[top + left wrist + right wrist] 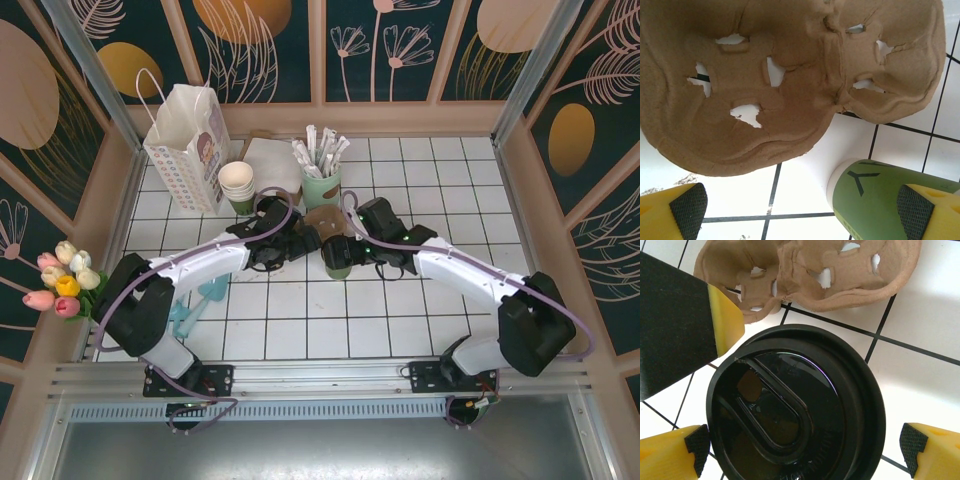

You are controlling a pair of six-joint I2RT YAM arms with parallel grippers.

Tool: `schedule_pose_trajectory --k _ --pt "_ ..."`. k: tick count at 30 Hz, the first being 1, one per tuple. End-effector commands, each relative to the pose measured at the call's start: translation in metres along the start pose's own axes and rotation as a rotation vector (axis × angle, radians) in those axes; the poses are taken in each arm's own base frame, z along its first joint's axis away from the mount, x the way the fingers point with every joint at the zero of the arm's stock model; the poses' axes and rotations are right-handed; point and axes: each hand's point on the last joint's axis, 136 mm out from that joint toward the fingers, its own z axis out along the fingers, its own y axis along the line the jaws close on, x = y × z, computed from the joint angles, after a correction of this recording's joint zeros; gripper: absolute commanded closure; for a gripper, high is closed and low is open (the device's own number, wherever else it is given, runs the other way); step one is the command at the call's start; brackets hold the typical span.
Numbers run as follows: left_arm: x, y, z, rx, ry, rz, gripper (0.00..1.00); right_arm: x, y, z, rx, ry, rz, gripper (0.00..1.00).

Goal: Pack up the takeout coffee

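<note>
Yellow fingers [670,455] with black pads sit at the bottom corners of the right wrist view. They belong to the right gripper [805,447], and they are wide apart. The takeout coffee [795,405] stands between them, with its round black lid facing up at the camera. The pad at lower left is just beside the lid's edge. The pad at lower right is clear of the lid, so nothing is squeezed.

From above, the coffee is in the middle of the picture on the white tile table [300,320], between the two arms. A brown cup tray [322,220] lies just above it, right next to it.

The left gripper [800,207] is wide apart too and holds nothing. White tiles show between its fingers. In its view the green side of the cup is at lower right, by one finger, and the brown tray is across the top.

At upper left of the top view stand a white paper bag [190,145] and a stack of cups [238,183]. A pale green cup of sticks [321,185] is beside them. Tulips [62,280] are at the left edge.
</note>
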Motion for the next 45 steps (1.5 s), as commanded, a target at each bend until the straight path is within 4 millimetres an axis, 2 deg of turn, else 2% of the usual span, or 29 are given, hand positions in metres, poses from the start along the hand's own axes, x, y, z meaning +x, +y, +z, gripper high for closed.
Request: schedule_pose_trajectory --k 1,6,15,22,26,31,35,39,41,42,45 --pt "0.004 -0.002 0.008 0.004 0.025 -0.011 0.01 -0.002 -0.001 0.007 0.014 -0.017 -0.051 0.01" --pt "0.004 -0.004 0.010 0.011 0.029 -0.010 0.01 0.000 0.002 0.012 0.010 -0.004 -0.094 0.01" --pt "0.004 -0.004 0.008 0.018 0.025 -0.014 0.01 0.008 -0.004 0.020 0.056 0.033 -0.144 0.01" --pt "0.005 -0.006 0.008 0.026 0.030 -0.011 0.01 0.008 -0.004 0.019 0.058 0.037 -0.149 0.01" --pt "0.006 -0.006 0.009 0.026 0.033 -0.011 0.01 0.008 -0.009 0.018 0.092 0.036 -0.148 0.01" --pt "0.003 -0.008 0.005 0.034 0.020 -0.004 0.01 0.006 -0.014 0.014 0.118 0.035 -0.137 0.10" --pt "-0.006 -0.011 -0.006 0.045 -0.028 -0.001 0.01 -0.007 -0.017 0.003 0.096 -0.011 -0.083 0.17" --pt "-0.020 -0.019 -0.027 0.084 -0.110 0.002 0.01 -0.025 -0.040 -0.007 0.116 -0.059 0.017 0.20" --pt "-0.024 -0.015 -0.034 0.091 -0.151 0.012 0.01 -0.037 -0.057 -0.011 0.139 -0.092 0.071 0.21" --pt "-0.027 -0.015 -0.038 0.091 -0.173 0.020 0.01 -0.045 -0.075 -0.015 0.168 -0.110 0.115 0.21" --pt "-0.039 -0.010 -0.051 0.077 -0.249 0.023 0.01 -0.064 -0.103 -0.016 0.226 -0.126 0.162 0.21"
